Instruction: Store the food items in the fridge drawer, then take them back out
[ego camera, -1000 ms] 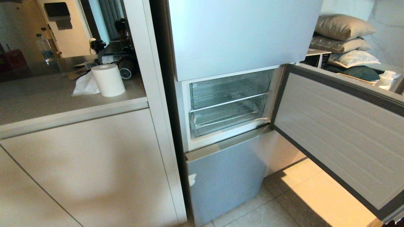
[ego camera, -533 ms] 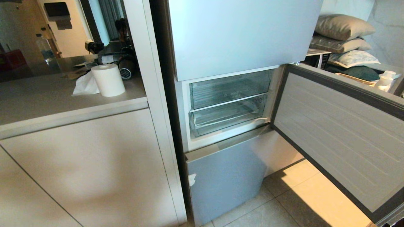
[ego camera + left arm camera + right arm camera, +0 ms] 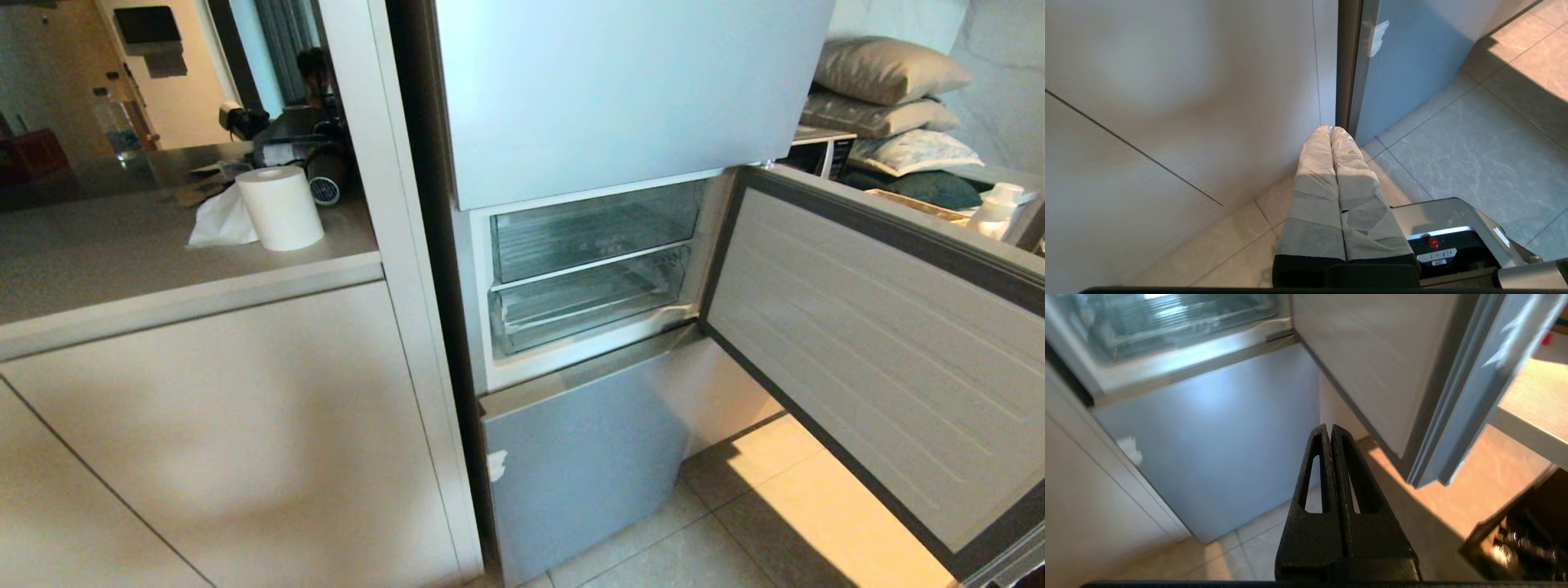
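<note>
Standing wide open, the middle door of the fridge swings out to the right of the cabinet, so one of the three door panels is open and two are shut: the top one and the bottom panel, which has a white tape scrap stuck near its left edge. Inside the open compartment there are two clear bins stacked one above the other: the upper bin has a plain flat front, and the fridge drawer is the lower one, pushed in, with a lipped front wall. No food shows in either bin from here. Neither arm shows in the head view. The left gripper hangs low by the floor right at the seam where the beige cabinets meet the fridge's bottom corner, its two wrapped fingers pressed together with nothing between them. The right gripper is a bit to the right of that, out in front of the bottom panel and under the open door, black fingers closed flat against each other, also empty. Left of the fridge, on the countertop, there's one white paper roll with a crumpled tissue beside it, plus one water bottle farther back. Three pillows are stacked behind the open door.
</note>
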Motion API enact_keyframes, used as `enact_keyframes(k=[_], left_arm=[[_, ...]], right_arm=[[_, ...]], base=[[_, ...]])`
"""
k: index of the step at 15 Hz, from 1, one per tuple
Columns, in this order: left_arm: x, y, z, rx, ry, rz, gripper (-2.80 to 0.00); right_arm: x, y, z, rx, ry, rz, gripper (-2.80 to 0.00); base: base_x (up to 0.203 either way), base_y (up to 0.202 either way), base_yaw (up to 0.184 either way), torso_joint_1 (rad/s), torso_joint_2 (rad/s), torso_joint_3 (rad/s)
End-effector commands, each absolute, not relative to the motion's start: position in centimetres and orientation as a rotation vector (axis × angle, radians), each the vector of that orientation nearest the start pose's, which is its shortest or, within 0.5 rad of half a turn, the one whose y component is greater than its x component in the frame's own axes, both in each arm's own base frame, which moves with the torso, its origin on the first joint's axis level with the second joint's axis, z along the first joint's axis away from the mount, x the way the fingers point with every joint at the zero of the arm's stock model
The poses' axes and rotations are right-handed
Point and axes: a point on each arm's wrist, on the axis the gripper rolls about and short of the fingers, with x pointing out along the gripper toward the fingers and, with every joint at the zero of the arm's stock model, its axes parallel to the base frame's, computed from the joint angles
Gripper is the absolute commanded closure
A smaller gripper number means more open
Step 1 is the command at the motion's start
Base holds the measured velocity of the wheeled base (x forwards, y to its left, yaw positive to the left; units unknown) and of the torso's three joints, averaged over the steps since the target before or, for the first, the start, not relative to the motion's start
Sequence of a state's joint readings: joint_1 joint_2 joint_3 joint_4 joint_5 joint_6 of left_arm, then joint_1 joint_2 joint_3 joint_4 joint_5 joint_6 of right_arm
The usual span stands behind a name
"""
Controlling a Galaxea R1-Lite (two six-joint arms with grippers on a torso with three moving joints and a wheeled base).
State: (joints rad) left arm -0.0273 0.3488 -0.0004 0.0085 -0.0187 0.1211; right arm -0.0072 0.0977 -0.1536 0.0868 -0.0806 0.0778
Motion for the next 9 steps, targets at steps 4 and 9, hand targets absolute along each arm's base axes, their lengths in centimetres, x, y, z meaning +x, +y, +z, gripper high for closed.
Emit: enact_keyframes(k=[4,9], left_arm=[[-0.5,-0.1,7.9,0.212,0.219,-0.130,0.00],[-0.4,-0.1,7.9,0.166,0.253,-0.072,0.00]], right_arm=[[5.4,-0.3,16.3,0.154,0.350,-0.161,0.00],[16.2,-1.8,16.8,0.191,0.428,-0.299,0.00]], base=[[0.000,0.000,0.000,0.000,0.00,0.000],[0.000,0.000,0.000,0.000,0.00,0.000]])
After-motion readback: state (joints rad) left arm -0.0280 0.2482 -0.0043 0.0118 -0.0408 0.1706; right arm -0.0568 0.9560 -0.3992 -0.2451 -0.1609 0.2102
